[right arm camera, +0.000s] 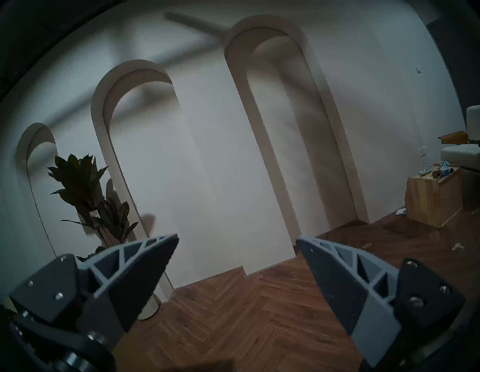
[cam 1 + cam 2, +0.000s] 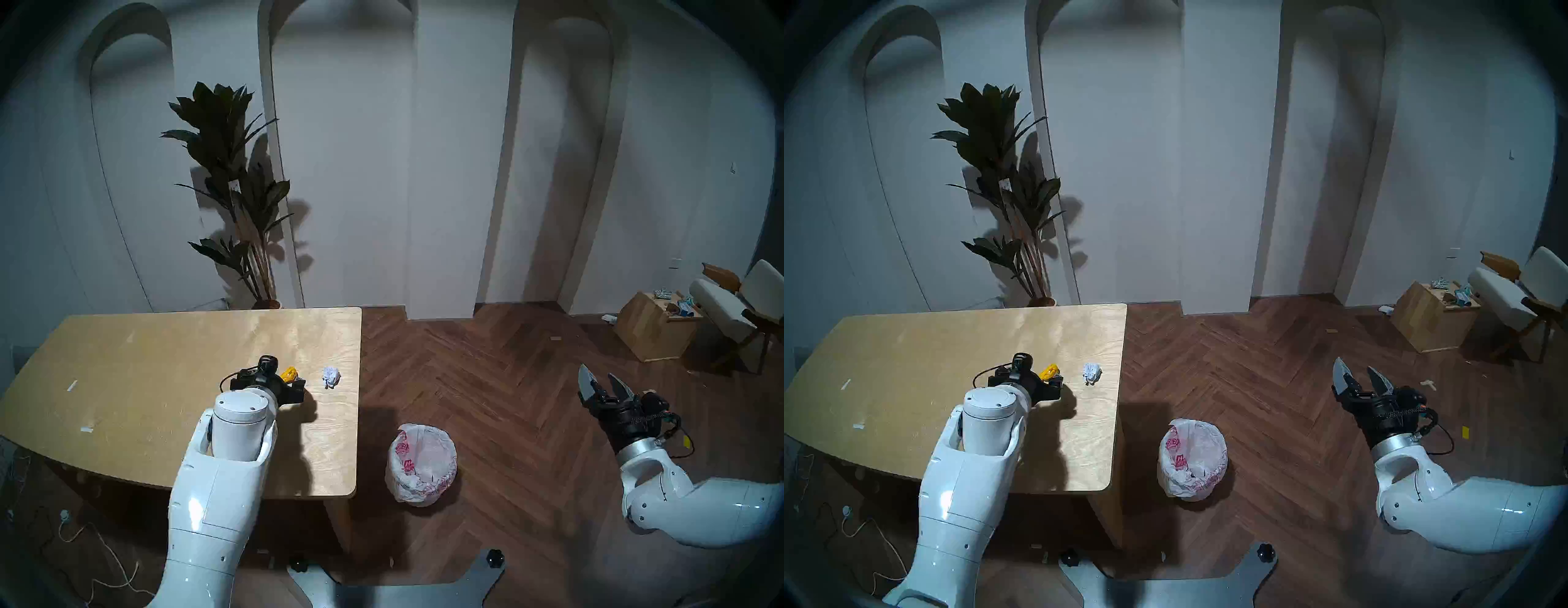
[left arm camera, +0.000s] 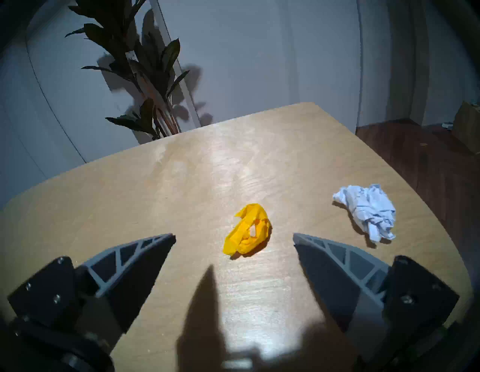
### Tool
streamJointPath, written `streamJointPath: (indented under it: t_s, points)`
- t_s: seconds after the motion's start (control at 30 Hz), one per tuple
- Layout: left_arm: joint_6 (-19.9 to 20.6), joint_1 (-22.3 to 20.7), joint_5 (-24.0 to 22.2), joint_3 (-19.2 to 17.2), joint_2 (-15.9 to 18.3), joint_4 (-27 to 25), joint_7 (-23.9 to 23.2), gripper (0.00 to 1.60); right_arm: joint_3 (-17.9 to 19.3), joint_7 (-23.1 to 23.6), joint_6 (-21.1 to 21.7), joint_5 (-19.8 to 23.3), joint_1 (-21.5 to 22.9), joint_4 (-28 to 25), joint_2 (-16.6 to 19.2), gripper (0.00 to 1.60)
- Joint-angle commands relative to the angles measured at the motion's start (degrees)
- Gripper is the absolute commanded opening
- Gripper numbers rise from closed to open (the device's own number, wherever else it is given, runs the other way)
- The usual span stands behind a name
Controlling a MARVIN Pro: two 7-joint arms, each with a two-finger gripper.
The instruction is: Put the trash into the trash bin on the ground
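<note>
A crumpled yellow wad (image 3: pixel 248 231) is lying on the wooden surface (image 2: pixel 127 361), the left gripper (image 3: pixel 233 237) hovering just short of it with jaws spread. A white paper ball (image 3: pixel 367 210) is sitting nearby, toward the edge. The bag-lined trash bin (image 2: pixel 421 463) is standing on the floor beside the surface. The right gripper (image 2: pixel 602 382) is hanging over the floor, jaws apart and empty.

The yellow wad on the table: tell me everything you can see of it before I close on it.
The yellow wad is a crumpled scrap, apparently thin paper or film, folded into a curved lump with a small hole through its creases. It lies loose on the wooden table, resting only on the tabletop. The open left gripper has it ahead of and between its fingertips, not touching it. The white paper ball lies apart from it, toward the table's edge.
</note>
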Motion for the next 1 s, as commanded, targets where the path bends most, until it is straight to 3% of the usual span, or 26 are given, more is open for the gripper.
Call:
streamJointPath:
  t_s: [0.0, 0.67, 0.97]
  points:
    - [-1.22, -5.45, 0.3, -0.43, 0.01, 0.78, 1.13, 1.6, 0.4, 0.01, -0.39, 0.04, 0.27, -0.3, 0.16, 1.6]
    - [-0.8, -8.01, -0.03, -1.64, -0.16, 5.53, 1.22, 1.6, 0.36, 0.01, -0.48, 0.08, 0.29, -0.33, 0.21, 1.6]
    - [1.24, -6.52, -0.88, -1.75, 0.61, 1.81, -0.97, 1.6, 0.34, 0.01, -0.48, 0.08, 0.3, -0.33, 0.22, 1.6]
